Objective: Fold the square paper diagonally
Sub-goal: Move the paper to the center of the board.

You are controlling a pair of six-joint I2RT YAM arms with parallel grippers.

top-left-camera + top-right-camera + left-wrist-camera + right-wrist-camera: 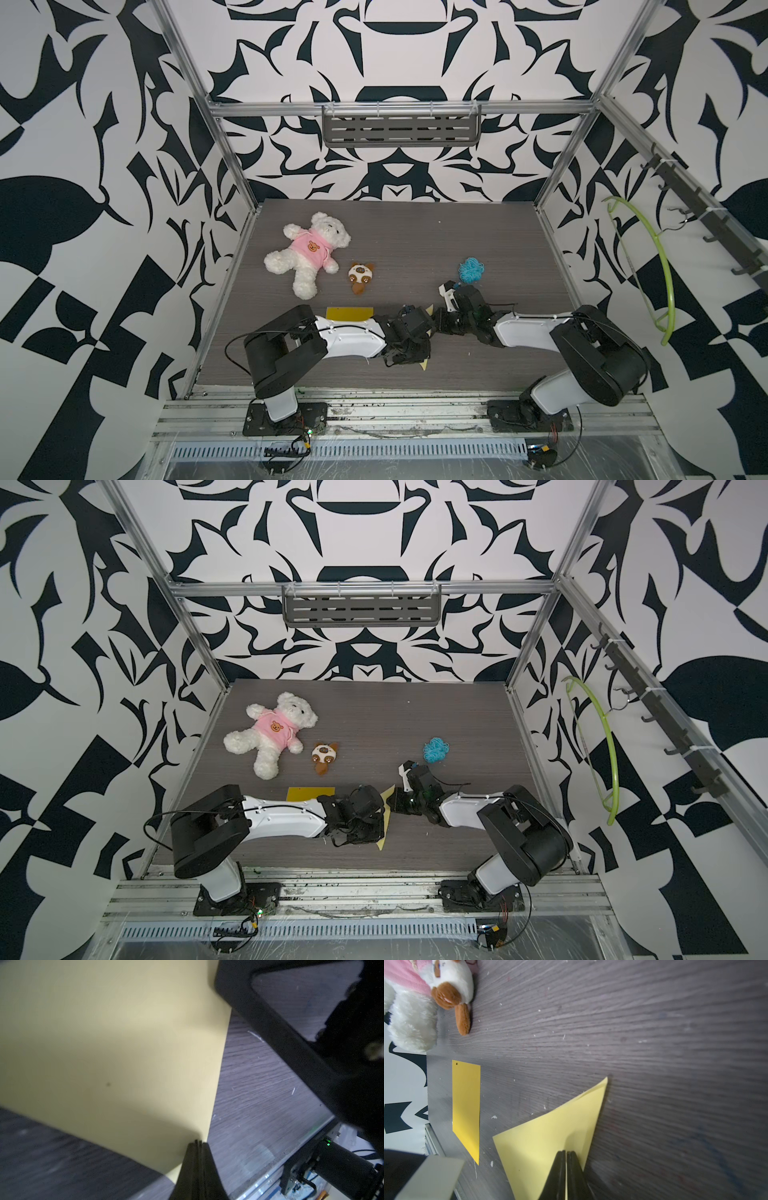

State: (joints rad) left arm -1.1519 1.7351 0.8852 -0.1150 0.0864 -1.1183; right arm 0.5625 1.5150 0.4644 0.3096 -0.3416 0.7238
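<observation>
Near the front edge of the table (654,1032), two grippers pinch the square paper (546,1138)

Between the two wrists the paper lies low over the table, and in both top views the arms hide most of it. The left gripper (198,1143) has its fingers pressed together on the paper near one corner, so this corner cannot slide. The right gripper (566,1152) also has its fingers closed, with a thin line of yellow between them, so it pinches the paper at an edge.

From the right wrist view the paper looks like a loose triangle, with two layers meeting at its far tip. I judge that the diagonal fold is begun but not yet pressed flat. Two holds are probably needed because thin paper bends and slips easily.

A darker yellow card (466,1109) lies beside the paper without touching it. The teddy bear (309,251) is well apart, further back.
</observation>
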